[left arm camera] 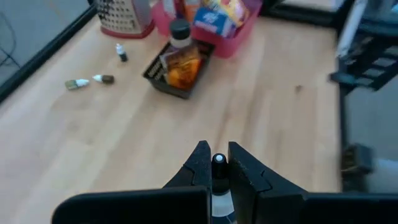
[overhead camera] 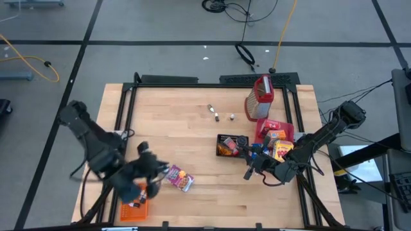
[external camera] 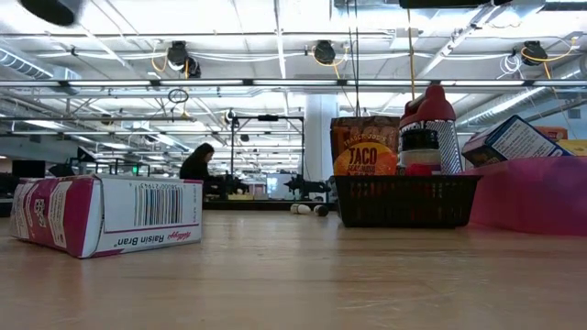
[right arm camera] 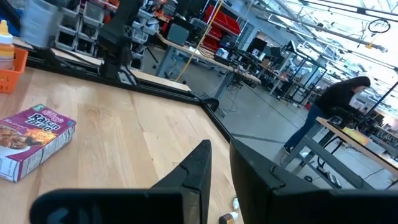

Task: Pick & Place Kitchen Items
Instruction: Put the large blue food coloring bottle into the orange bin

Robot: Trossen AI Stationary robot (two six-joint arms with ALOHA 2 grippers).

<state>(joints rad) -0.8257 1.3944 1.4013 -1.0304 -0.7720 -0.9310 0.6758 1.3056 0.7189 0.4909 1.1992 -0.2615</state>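
High view. Wooden surface [overhead camera: 192,138] with both arms over its near half. Left gripper [overhead camera: 149,168] at the near left corner, above an orange crate [overhead camera: 135,208] at the surface's edge; what it carries is hard to make out from above. Raisin Bran box [overhead camera: 179,178] lies flat just beside it. Right gripper [overhead camera: 252,168] hangs near the black mesh basket [overhead camera: 232,146] and the red tray [overhead camera: 275,133], which holds several colourful packets. A red-handled grater [overhead camera: 259,98] stands at the far side; three tiny bottles [overhead camera: 219,113] lie loose mid-surface. Judged progress: partway, with packets gathered in the tray and the box and loose bottles still to place.

Low view. Raisin Bran box lies on its side to the left; basket with a taco packet [external camera: 364,147], grater and tray to the right. Parts of both grippers show at the top edge; a person works at a bench far behind.

Left wrist view. Fingers [left arm camera: 198,167] pinched on a small black-capped bottle [left arm camera: 218,163]; its lower body is cut off.

Right wrist view. Fingers [right arm camera: 199,165] stand close together with a narrow gap and nothing visible between them. The box and crate lie beyond them.
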